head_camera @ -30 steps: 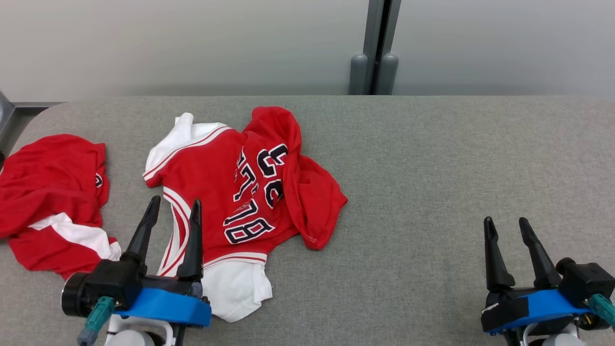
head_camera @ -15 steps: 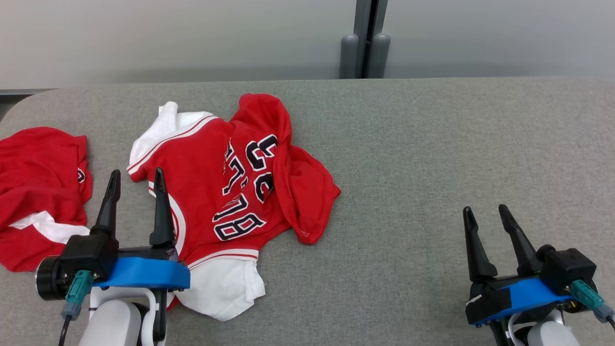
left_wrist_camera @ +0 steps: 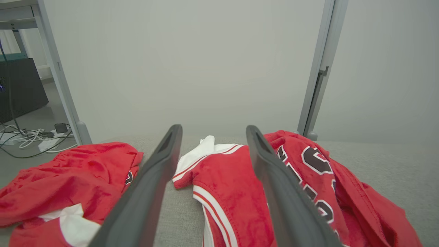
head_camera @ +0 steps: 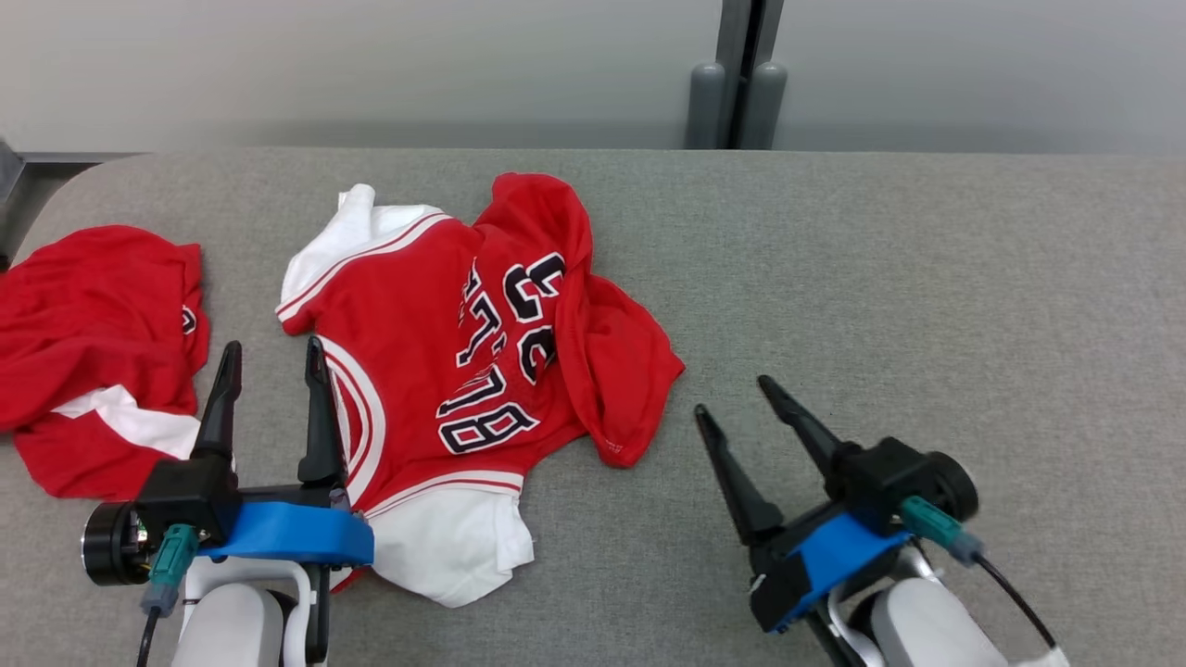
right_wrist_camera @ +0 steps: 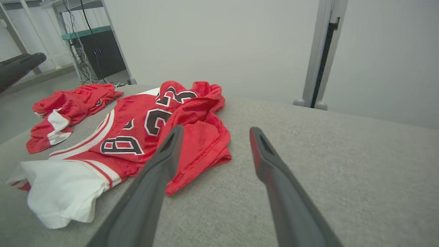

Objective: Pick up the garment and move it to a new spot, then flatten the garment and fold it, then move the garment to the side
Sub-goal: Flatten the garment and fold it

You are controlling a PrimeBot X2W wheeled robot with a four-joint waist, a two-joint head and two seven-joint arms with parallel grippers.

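On the grey table [head_camera: 927, 278], a crumpled red jersey [head_camera: 417, 324]; left gripper [head_camera: 273, 345] at its left edge, right gripper [head_camera: 733, 396] near its right hem, both with jaws wide and empty.

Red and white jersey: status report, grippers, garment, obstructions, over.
Left gripper open at left edge of red and white lettered jersey. Right gripper open, near its right hem. Jersey crumpled on grey padded table, unlifted. Second red garment apart, far left.
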